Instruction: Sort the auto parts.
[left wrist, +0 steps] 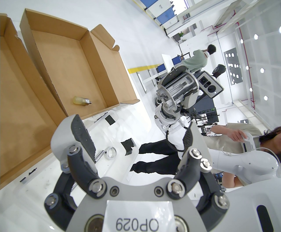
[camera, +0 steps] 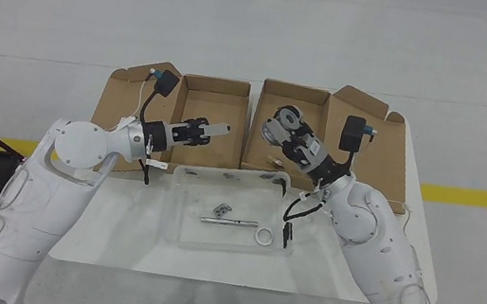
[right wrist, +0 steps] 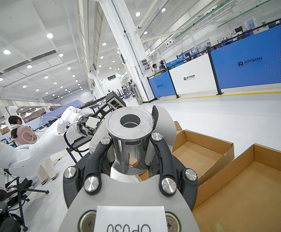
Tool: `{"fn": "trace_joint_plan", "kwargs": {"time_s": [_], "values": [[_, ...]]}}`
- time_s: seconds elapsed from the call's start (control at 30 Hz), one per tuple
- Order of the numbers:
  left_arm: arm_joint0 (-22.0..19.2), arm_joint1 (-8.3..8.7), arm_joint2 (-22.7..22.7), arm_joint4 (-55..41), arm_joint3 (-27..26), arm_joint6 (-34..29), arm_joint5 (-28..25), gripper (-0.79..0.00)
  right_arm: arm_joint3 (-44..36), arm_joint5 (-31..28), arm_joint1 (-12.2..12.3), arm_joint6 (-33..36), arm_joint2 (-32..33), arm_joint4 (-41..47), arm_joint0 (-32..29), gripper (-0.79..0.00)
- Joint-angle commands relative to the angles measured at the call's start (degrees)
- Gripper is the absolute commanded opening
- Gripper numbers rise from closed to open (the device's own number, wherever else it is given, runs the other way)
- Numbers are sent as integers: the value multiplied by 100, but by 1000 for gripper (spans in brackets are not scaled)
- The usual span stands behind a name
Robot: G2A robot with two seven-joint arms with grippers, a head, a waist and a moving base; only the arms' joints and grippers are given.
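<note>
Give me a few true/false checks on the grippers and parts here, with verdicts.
1. The right gripper holds a metal cylinder. True.
2. The left gripper grips a ring. False: it is open and empty, and the ring lies in the tray.
3. A small yellowish part lies in a box. True.
4. Both boxes are closed. False: both are open, flaps folded out.
</note>
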Motion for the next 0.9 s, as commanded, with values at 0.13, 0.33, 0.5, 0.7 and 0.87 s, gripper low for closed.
{"fn": "trace_joint_plan", "kwargs": {"time_s": [0.13,0.33,0.5,0.7,0.87], "values": [[0,0,0,0,0,0,0,0,0,0,0,0,0,1,0,-785],[0,0,0,0,0,0,0,0,-93,317,11,-319,330,14,-91,-785],[0,0,0,0,0,0,0,0,140,855,28,-664,833,188,-142,-785],[0,0,0,0,0,0,0,0,684,1902,9,-318,883,-278,-12,-785],[0,0,0,0,0,0,0,0,1105,2570,-79,87,402,-710,224,-785]]}}
